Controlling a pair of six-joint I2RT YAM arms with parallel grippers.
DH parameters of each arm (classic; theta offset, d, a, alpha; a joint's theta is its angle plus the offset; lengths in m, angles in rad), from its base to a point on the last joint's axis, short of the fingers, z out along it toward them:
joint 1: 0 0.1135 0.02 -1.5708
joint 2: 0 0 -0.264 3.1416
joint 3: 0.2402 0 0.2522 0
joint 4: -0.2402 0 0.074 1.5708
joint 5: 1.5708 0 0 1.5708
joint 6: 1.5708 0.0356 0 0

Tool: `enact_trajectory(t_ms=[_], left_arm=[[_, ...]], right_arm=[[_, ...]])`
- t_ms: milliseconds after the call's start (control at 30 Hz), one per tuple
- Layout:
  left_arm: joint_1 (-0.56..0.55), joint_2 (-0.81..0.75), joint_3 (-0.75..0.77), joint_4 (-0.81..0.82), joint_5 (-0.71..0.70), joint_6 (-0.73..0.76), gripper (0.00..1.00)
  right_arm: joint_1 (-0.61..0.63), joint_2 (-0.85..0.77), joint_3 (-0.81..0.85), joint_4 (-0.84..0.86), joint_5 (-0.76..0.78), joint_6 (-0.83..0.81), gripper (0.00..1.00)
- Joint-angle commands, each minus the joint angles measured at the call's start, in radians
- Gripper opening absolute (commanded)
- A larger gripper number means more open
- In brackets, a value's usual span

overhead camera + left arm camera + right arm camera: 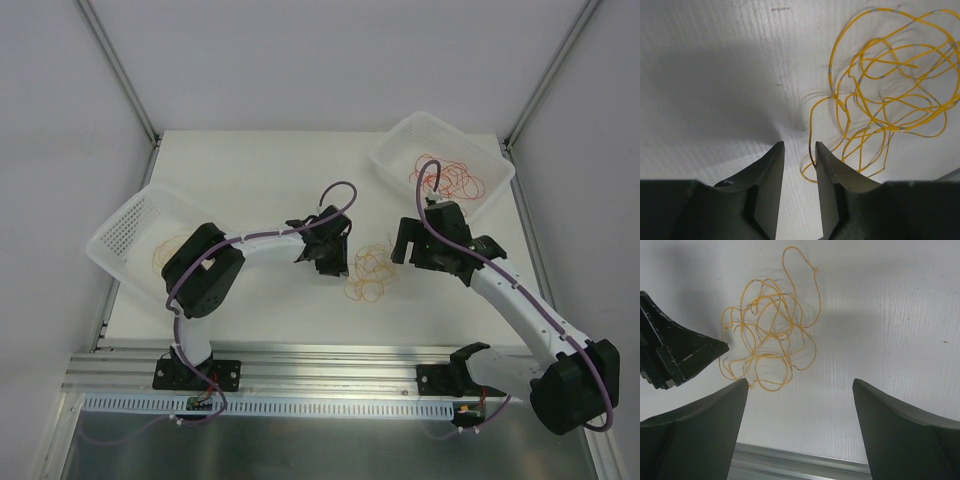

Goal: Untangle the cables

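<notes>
A tangle of thin yellow-orange cables (370, 275) lies on the white table between my two grippers. My left gripper (333, 262) sits just left of it. In the left wrist view the left gripper (799, 146) has its jaws narrowed to a small gap, with the tangle (888, 128) up and to the right. One strand (811, 150) runs down along the inner edge of the right finger, unpinched. My right gripper (408, 248) hangs right of the tangle. In the right wrist view the right gripper (800, 382) is wide open and holds nothing, with the tangle (771, 356) off its left fingertip.
A white basket (395, 140) at the back right holds red-orange cables (460, 180). A second white basket (125, 215) at the left edge holds a yellow-orange loop (168, 250). An aluminium rail (330, 365) runs along the table's near edge.
</notes>
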Motion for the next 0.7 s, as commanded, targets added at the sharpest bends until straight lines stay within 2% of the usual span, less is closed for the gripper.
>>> enact_trajectory(t_ms=[0,167,200,233,467,667], left_arm=[[-0.008,0.012,0.040,0.019,-0.006,-0.046,0.28],[-0.012,0.018,0.032,0.026,0.006,-0.055,0.13],[-0.012,0.013,0.028,0.028,0.008,-0.053,0.04],[-0.012,0.001,0.022,0.031,0.014,-0.046,0.00],[-0.014,-0.115,-0.043,0.031,-0.015,0.005,0.00],[-0.014,-0.211,-0.090,0.031,-0.037,0.056,0.00]], right_arm=[[0.012,-0.007,-0.012,0.063,-0.023,0.025,0.90],[0.014,0.040,-0.043,0.128,-0.052,0.066,0.90],[0.014,0.057,-0.047,0.155,-0.060,0.072,0.90],[0.016,0.085,-0.050,0.171,-0.071,0.081,0.90],[0.017,0.247,-0.073,0.292,-0.104,0.147,0.86],[0.022,0.393,-0.054,0.358,-0.086,0.178,0.74]])
